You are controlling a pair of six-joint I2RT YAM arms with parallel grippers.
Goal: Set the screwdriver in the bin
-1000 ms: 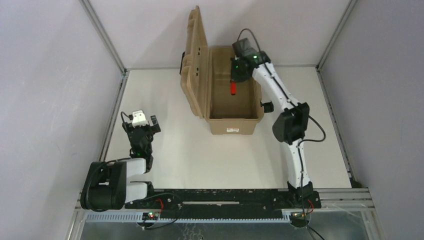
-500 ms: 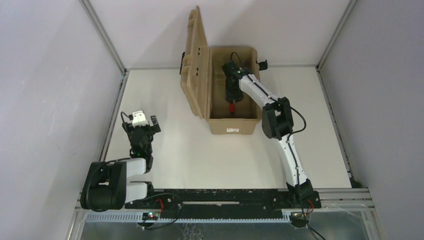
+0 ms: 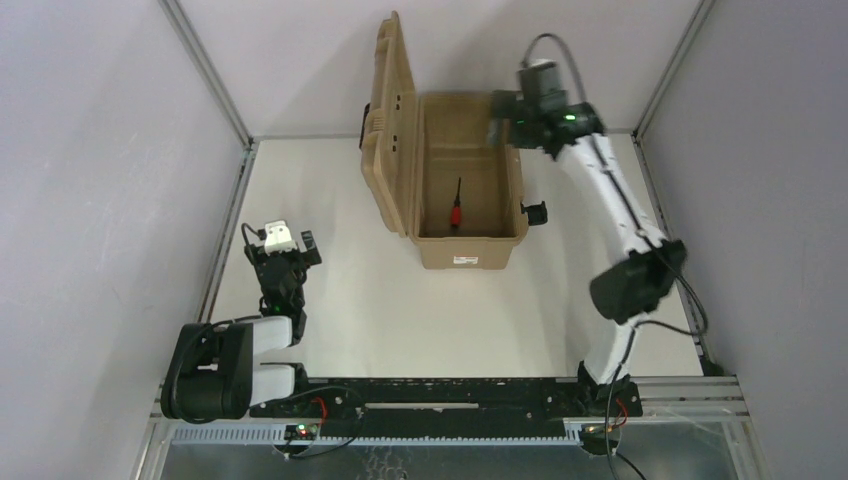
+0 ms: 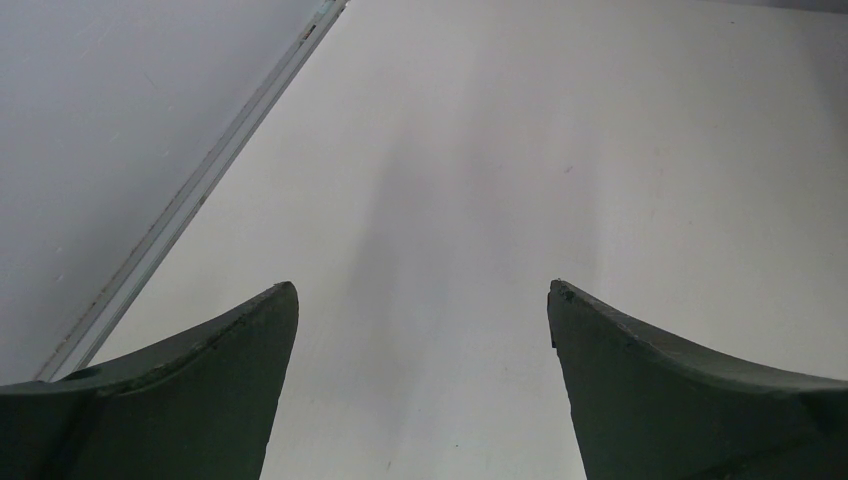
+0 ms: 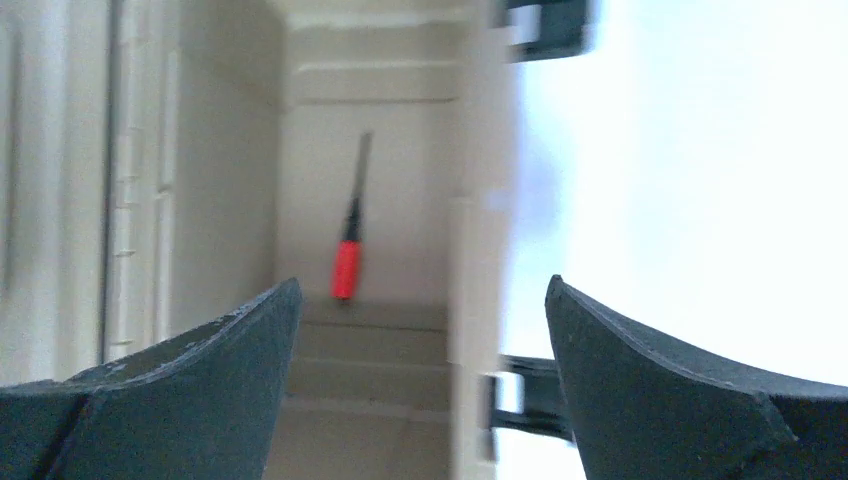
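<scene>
Both jaws stand spread, empty; the screwdriver (image 5: 346, 262), light, rigid, likely best pinched at its red handle, lies in the bin (image 3: 465, 250) ahead of the right jaws.

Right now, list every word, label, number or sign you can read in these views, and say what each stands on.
The white label on the near front wall of the bin: some print and a red mark, too small to read.
No other text, number or sign shows in any view.
</scene>
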